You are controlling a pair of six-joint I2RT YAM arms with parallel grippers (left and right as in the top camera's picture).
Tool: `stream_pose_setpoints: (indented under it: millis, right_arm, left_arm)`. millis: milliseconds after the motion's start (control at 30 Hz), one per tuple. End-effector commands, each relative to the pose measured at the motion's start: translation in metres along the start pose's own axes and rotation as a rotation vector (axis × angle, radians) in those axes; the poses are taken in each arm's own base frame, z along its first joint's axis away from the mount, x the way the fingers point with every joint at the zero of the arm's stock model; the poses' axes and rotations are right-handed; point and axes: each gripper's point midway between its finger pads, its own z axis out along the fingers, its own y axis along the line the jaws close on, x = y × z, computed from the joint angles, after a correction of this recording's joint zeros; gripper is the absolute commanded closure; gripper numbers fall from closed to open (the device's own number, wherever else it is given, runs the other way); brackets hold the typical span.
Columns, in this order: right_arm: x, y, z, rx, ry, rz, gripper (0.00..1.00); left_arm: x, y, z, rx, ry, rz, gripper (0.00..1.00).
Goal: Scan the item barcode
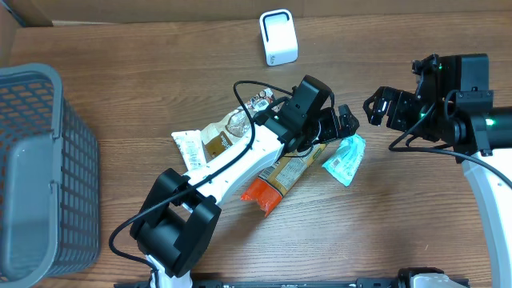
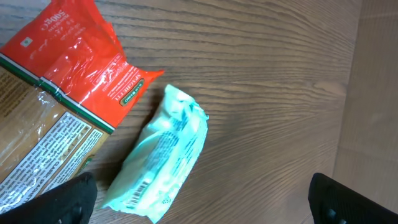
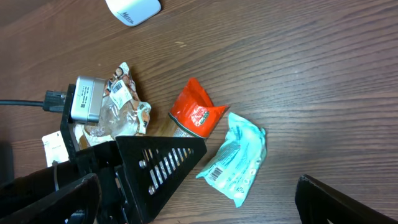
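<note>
Left tool (image 2: 202,194) spread wide above teal packet (image 2: 163,158), seemingly not touching it.

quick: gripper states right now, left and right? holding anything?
Left gripper: open, holding nothing.
Right gripper: open, holding nothing.

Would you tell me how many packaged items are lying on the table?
4: a teal packet nearest the right arm, a red-ended bag beside it, a crinkled clear bag and a white packet farther left. The left arm may hide others.
</note>
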Motion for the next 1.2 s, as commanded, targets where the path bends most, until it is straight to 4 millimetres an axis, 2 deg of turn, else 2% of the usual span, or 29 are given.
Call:
stream_pose_setpoints:
  millis: [0, 100, 167, 333, 467, 500, 633, 733, 867, 900, 1033, 1167]
  right_arm:
    - [-0.008, 0.006, -0.007, -0.012, -0.028, -0.017, 0.0]
    - [-0.008, 0.006, -0.007, -0.012, -0.028, -0.016, 0.0]
    - [-0.008, 0.006, -0.007, -0.012, -0.028, -0.017, 0.0]
    - [-0.008, 0.006, -0.007, -0.012, -0.028, -0.017, 0.0]
    - [-0.008, 0.006, -0.007, -0.012, -0.028, -0.017, 0.0]
    - [-0.008, 0.006, -0.007, -0.012, -0.028, -0.016, 0.0]
    - [-0.008, 0.006, -0.007, -0.012, -0.028, -0.012, 0.0]
    - [-0.007, 0.009, -0.007, -0.027, -0.023, -0.01, 0.0]
    - [-0.007, 0.009, -0.007, -0.027, -0.025, -0.01, 0.0]
    - [-0.014, 0.012, -0.008, -0.037, -0.054, -0.019, 0.0]
    - [-0.019, 0.012, -0.008, -0.037, -0.074, -0.025, 0.0]
    - [-0.018, 0.001, -0.008, 0.025, -0.074, -0.021, 0.0]
  left_arm:
    - [-0.013, -0.013, -0.011, 0.022, -0.056, 0.122, 0.0]
    - [-0.029, -0.018, -0.031, 0.013, -0.134, 0.203, 0.0]
    - [-0.043, -0.021, -0.051, -0.009, -0.205, 0.255, 0.0]
    - [-0.078, -0.019, -0.128, -0.137, -0.424, 0.387, 0.0]
    - [-0.082, -0.017, -0.189, -0.199, -0.477, 0.594, 0.0]
    - [-0.081, -0.009, -0.214, -0.223, -0.487, 0.606, 0.0]
    - [-0.073, 0.021, -0.258, -0.222, -0.442, 0.551, 0.0]
    - [-0.067, 0.051, -0.283, -0.251, -0.37, 0.544, 0.0]
    - [-0.065, 0.097, -0.318, -0.412, -0.311, 0.519, 0.0]
    - [-0.067, 0.111, -0.333, -0.496, -0.309, 0.511, 0.0]
    - [-0.072, 0.124, -0.346, -0.6, -0.332, 0.497, 0.0]
    - [-0.073, 0.13, -0.349, -0.639, -0.336, 0.489, 0.0]
